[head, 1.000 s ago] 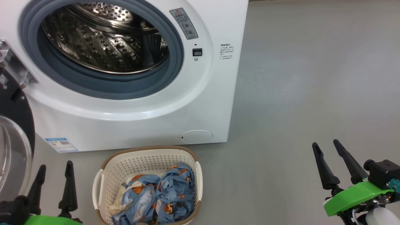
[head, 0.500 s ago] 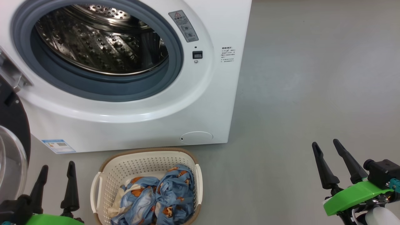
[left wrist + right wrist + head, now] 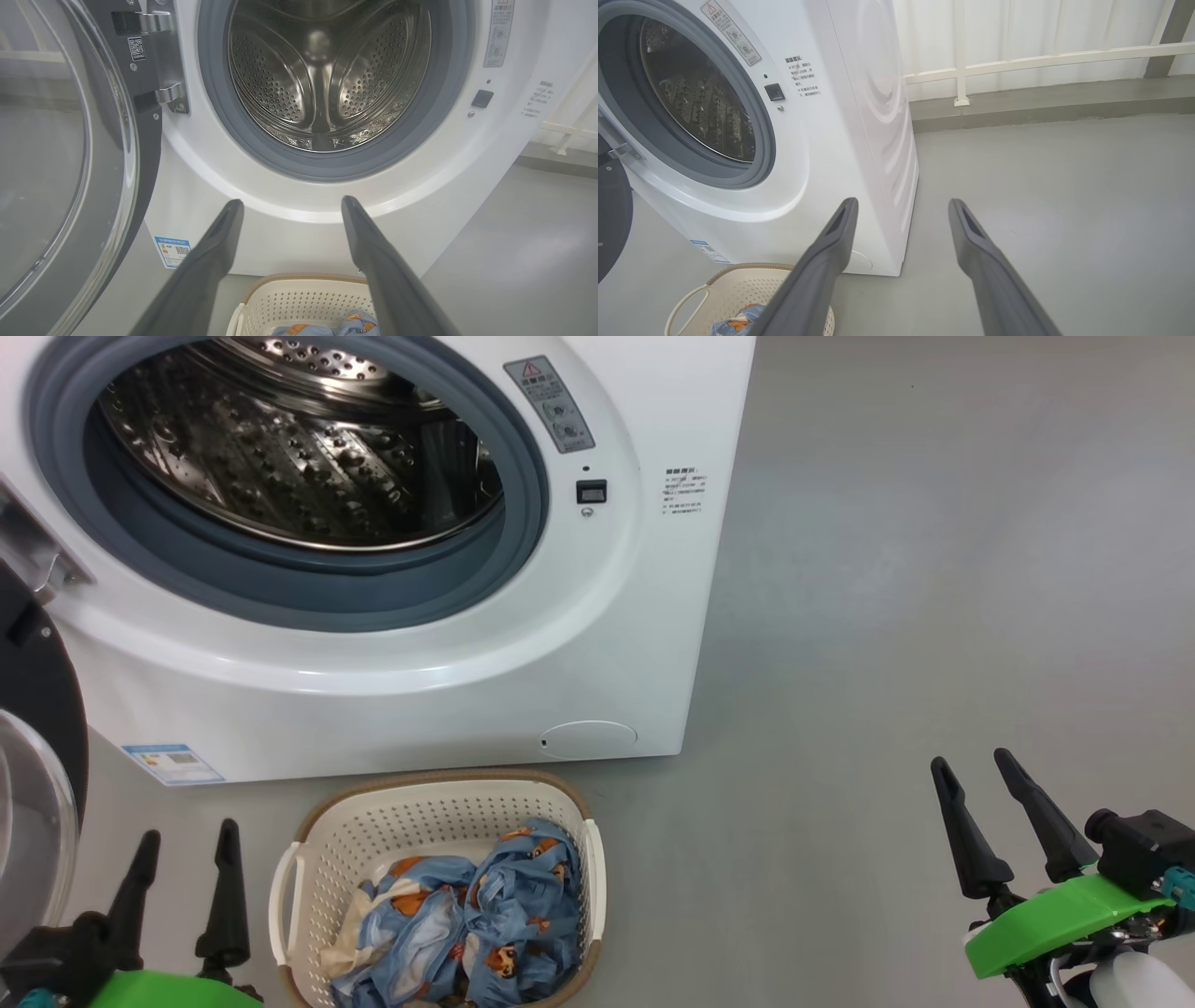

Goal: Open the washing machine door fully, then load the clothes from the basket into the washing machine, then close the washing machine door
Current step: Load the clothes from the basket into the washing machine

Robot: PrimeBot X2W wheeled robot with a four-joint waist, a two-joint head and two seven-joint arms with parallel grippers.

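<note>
Washer (image 3: 373, 691) drum is seen empty; door (image 3: 37, 709) is swung wide at the left, so opening is judged done and loading is in hand. Basket (image 3: 373, 831) is set just before the washer, clothes (image 3: 485, 933) bundled inside. Left gripper (image 3: 187, 831) and right gripper (image 3: 971, 759) are spread wide, nothing held. A descent and pinch on the bundle is called for next. Floor (image 3: 887, 616) is grey and smooth; a white railing (image 3: 1041, 58) is noted behind.

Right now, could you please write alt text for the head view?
A white washing machine stands with its door swung open at left; before it, a basket holds blue printed clothes. The left gripper and right gripper are open and empty.
</note>
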